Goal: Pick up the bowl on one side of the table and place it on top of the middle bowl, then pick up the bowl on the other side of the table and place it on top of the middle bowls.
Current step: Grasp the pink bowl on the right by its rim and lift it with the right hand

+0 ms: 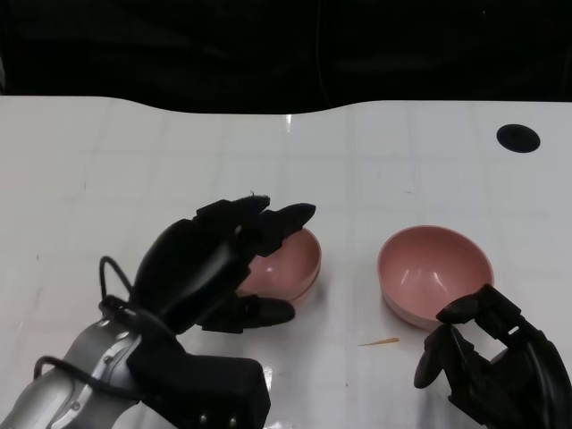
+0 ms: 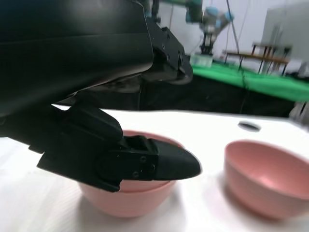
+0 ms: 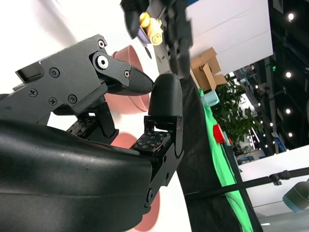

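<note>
Left robot hand [image 1: 219, 264]: over the near-left side of the left-hand pink bowl [image 1: 290, 268], fingers above the rim, thumb low against the outer wall. In the left wrist view the thumb [image 2: 145, 164] lies across the front of the stacked bowls [image 2: 128, 195]; two rims show there, one bowl nested in another. Whether the robot hand actually grips the stack cannot be told.

Just right of that robot hand, on the white counter [image 1: 134, 161]: a small thin yellowish sliver [image 1: 379, 341], between the two bowl positions.

Single pink bowl [image 1: 435, 273]: upright on the counter, directly ahead of the right robot hand [image 1: 487, 353].

Right robot hand: fingers closed, holding nothing, fingertips just beside the bowl's near rim; contact cannot be told.

Far right, well beyond the right robot hand: dark round hole [image 1: 517, 137] in the counter.
</note>
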You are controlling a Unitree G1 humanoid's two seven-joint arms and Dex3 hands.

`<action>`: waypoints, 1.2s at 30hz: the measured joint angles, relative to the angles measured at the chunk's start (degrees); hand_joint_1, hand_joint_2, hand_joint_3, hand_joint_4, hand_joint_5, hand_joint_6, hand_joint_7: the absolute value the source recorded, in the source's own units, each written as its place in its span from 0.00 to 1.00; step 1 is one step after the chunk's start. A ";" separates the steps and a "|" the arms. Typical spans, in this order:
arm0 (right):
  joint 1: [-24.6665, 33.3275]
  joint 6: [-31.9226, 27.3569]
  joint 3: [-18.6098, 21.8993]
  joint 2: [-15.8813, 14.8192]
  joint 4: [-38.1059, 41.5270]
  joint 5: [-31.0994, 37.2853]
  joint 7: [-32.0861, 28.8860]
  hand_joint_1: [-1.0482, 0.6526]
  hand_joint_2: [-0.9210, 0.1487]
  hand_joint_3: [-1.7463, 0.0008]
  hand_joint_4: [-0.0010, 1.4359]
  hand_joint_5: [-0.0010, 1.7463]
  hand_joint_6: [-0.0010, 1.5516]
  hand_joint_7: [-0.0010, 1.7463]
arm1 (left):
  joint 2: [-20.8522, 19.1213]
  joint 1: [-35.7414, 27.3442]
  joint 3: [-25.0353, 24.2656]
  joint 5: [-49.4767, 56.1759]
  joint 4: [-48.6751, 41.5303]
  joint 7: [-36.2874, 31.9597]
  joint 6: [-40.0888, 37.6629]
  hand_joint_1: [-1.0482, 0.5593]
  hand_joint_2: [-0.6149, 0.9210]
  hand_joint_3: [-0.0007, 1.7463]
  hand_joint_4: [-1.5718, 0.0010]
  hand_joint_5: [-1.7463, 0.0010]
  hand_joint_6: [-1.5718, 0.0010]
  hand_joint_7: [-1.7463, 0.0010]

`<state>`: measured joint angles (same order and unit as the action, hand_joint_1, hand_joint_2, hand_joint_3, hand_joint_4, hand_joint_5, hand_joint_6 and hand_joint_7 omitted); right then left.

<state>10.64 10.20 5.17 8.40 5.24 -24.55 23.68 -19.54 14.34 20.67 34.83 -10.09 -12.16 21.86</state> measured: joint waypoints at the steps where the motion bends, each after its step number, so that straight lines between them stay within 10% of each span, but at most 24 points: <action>1: 0.02 0.03 -0.01 0.00 0.00 0.00 -0.01 0.53 0.24 0.50 0.62 0.92 0.48 0.77 | 0.98 -0.94 -1.31 -3.63 0.42 0.48 0.78 0.59 1.00 0.09 0.33 0.92 0.41 0.95; 4: 0.02 0.04 -0.10 0.02 0.00 0.06 -0.11 0.53 0.24 0.50 0.63 0.92 0.49 0.77 | 4.49 -4.66 -5.17 -17.22 4.11 5.63 -0.60 0.68 0.94 0.36 0.35 0.79 0.31 0.94; 6: 0.04 0.05 -0.17 0.08 -0.01 0.08 -0.19 0.53 0.24 0.50 0.62 0.92 0.48 0.78 | 5.94 -6.75 -7.29 -26.01 7.62 10.32 -4.57 0.70 0.90 0.53 0.50 0.41 0.28 0.87; 10: 0.09 0.05 -0.13 0.04 -0.03 -0.01 -0.18 0.52 0.23 0.51 0.61 0.93 0.47 0.78 | 6.37 -11.10 -13.56 -44.32 15.13 19.97 -13.98 0.68 0.79 0.71 0.54 0.14 0.46 0.33; 13: 0.09 0.17 -0.01 -0.01 -0.02 -0.06 -0.13 0.53 0.23 0.51 0.61 0.94 0.47 0.78 | 6.01 -13.64 -17.48 -51.03 18.67 23.61 -19.23 0.70 0.78 0.76 0.51 0.04 0.50 0.15; 30: 0.07 1.48 0.11 -0.02 0.09 0.65 -0.20 0.52 0.25 0.51 0.61 0.93 0.48 0.77 | 5.97 -22.57 -26.85 -59.78 20.35 31.71 -25.68 0.75 0.81 0.78 0.45 0.00 0.56 0.00; 36: -1.99 14.93 1.94 -1.90 4.91 5.12 0.19 0.51 0.25 0.50 0.56 0.91 0.50 0.71 | 4.36 -28.76 -26.49 -52.23 16.05 34.36 -20.04 0.80 0.85 0.70 0.49 0.00 0.59 0.00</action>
<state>8.65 25.13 7.11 6.50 10.14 -19.43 23.87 -15.18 -14.41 -5.83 -17.39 5.96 22.21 1.82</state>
